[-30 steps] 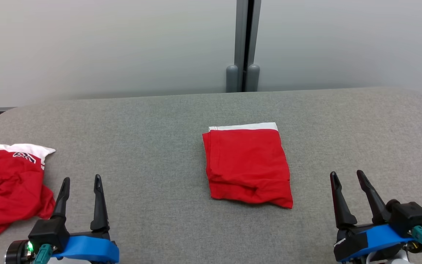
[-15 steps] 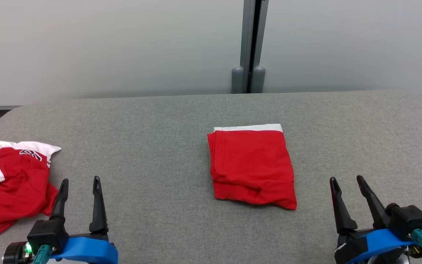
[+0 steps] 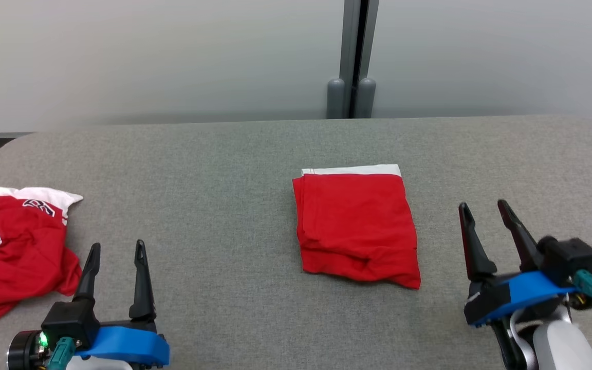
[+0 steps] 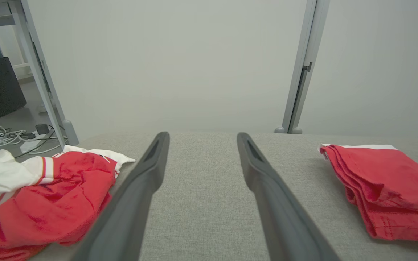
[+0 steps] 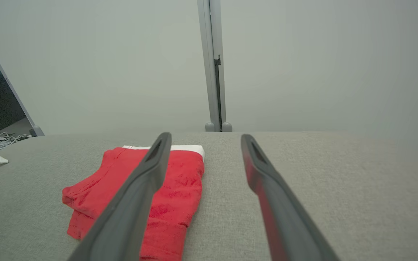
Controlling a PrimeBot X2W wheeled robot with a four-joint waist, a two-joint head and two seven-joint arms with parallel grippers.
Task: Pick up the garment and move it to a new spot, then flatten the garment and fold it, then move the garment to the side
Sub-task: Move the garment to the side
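Black fingers of the left end effector (image 3: 117, 245) stand spread and empty over the grey fabric desk (image 3: 214, 180); the right end effector (image 3: 482, 205) is spread and empty too. To the left of the right end effector, apart from it, the folded red garment (image 3: 357, 226) lies flat, white edge farthest away. Just left of the left end effector lies a crumpled red-and-white garment (image 3: 13, 257).
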